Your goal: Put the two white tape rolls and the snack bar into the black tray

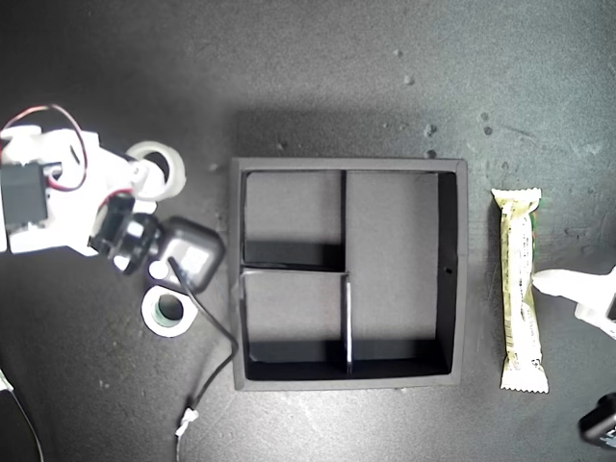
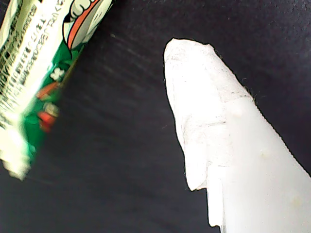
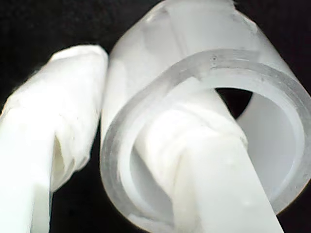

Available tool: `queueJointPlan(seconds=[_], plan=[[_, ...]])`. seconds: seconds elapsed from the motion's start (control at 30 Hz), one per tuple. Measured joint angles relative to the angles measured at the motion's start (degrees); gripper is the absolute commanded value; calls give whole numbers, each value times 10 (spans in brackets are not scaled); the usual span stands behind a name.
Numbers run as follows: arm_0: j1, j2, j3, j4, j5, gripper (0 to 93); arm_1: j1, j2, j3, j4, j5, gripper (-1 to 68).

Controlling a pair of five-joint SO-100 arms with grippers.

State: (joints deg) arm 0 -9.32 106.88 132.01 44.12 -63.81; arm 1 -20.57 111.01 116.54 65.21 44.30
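My second gripper (image 3: 116,145) has one finger (image 3: 204,165) inside the plain roll (image 1: 159,166) and the other (image 3: 53,136) against its outer wall, so the fingers are pinching the roll's wall. In the exterior view that roll sits at about 10 o'clock from the tray (image 1: 460,279), near it, half hidden under the arm. The greenish-core roll (image 1: 170,310) lies flat on the worktop (image 1: 318,58) at about 8 o'clock from the tray, just beside it.

My first gripper (image 1: 563,282) reaches in at 3 o'clock; one white finger (image 2: 214,126) rests on the worktop just beside the bar (image 1: 520,289), apart from the wrapper. Its other finger is out of sight, so whether it is open or closed I cannot tell. The bar lies parallel to the tray's wall, at 3 o'clock from it.

I judge the step in hand is the first pick: all three tray compartments are bare. The next move calls for a lift clear of the tray wall, then a carry toward 3 o'clock over a small compartment, and a release.

The worktop is dark, matte and speckled with pale crumbs toward 12 o'clock. A black cable (image 1: 217,356) trails across it near the tray's 8 o'clock corner. Nothing of the room shows.
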Motion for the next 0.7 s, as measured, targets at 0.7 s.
queueJointPlan(seconds=[0.7], plan=[[52, 185, -83, 67, 11, 0, 32, -266, -71, -102, -163, 100]])
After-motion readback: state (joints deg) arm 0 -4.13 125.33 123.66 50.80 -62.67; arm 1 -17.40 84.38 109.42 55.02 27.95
